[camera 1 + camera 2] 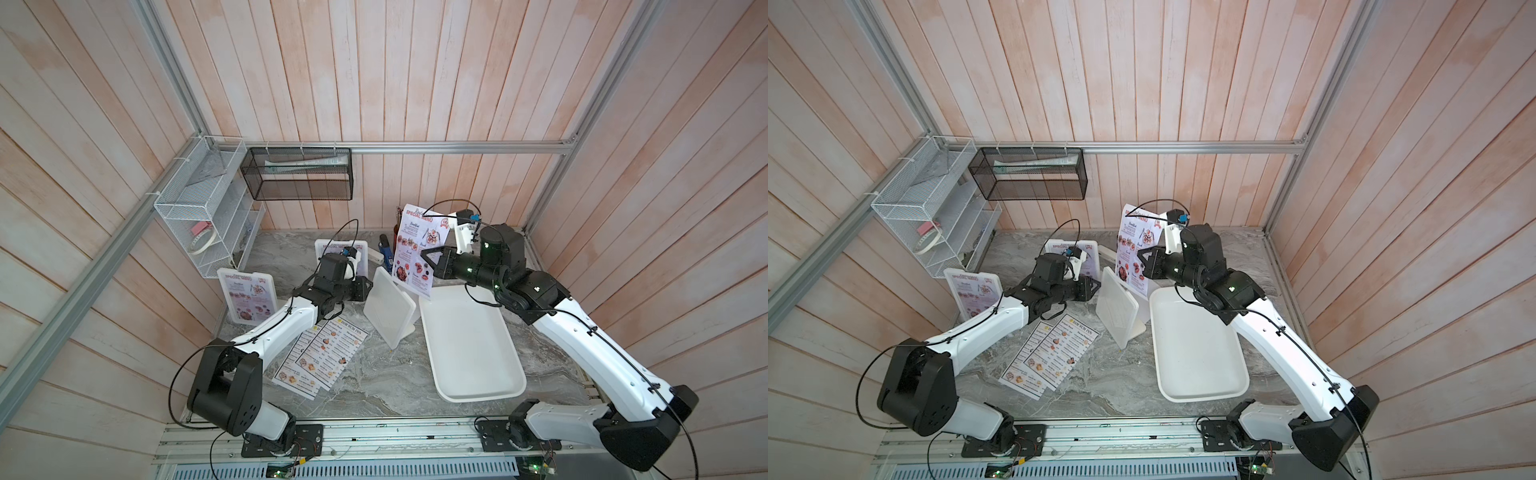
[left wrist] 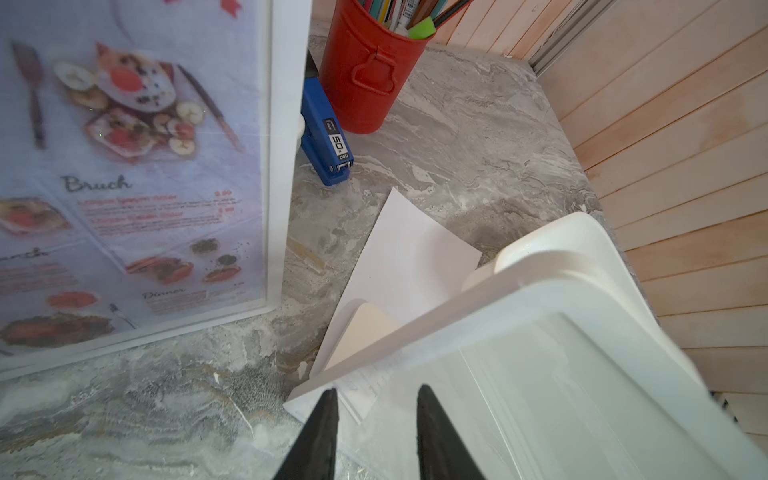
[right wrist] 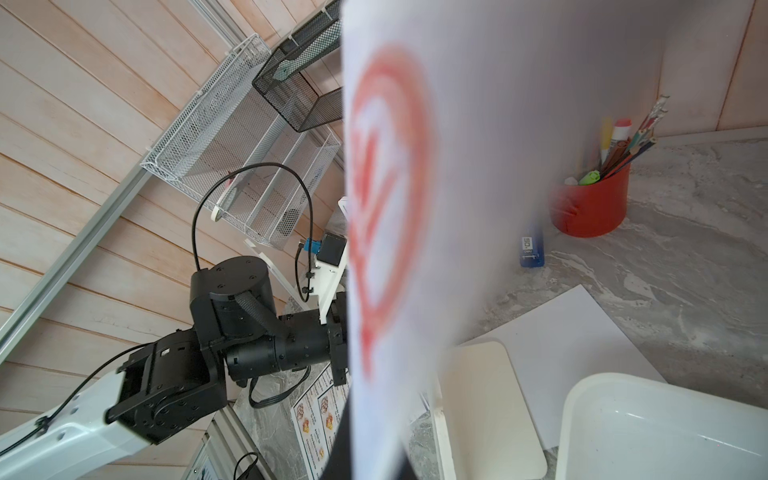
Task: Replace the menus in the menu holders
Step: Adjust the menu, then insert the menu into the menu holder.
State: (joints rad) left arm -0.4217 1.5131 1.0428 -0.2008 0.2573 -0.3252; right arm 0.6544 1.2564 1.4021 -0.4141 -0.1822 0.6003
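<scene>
My right gripper (image 1: 424,254) is shut on a pinkish "SPECIAL MENU" sheet (image 1: 415,245), held upright in the air above the far end of the table; it fills the right wrist view as a blur (image 3: 415,208). My left gripper (image 2: 376,395) is part open beside the empty, tilted middle menu holder (image 1: 388,307), both fingers on the same side of it. Two other menu holders (image 1: 247,297) (image 1: 332,249) stand with special menus inside. "DIM SUM INN" menus (image 1: 328,353) lie overlapped near the left arm. A plain white sheet (image 2: 407,257) lies behind the middle holder.
A big shallow white tray (image 1: 469,345) lies right of the middle holder, under the right arm. A red pen pot (image 2: 365,75) and a blue stapler (image 2: 328,141) sit at the back. Wire baskets (image 1: 199,216) (image 1: 299,174) hang on the walls.
</scene>
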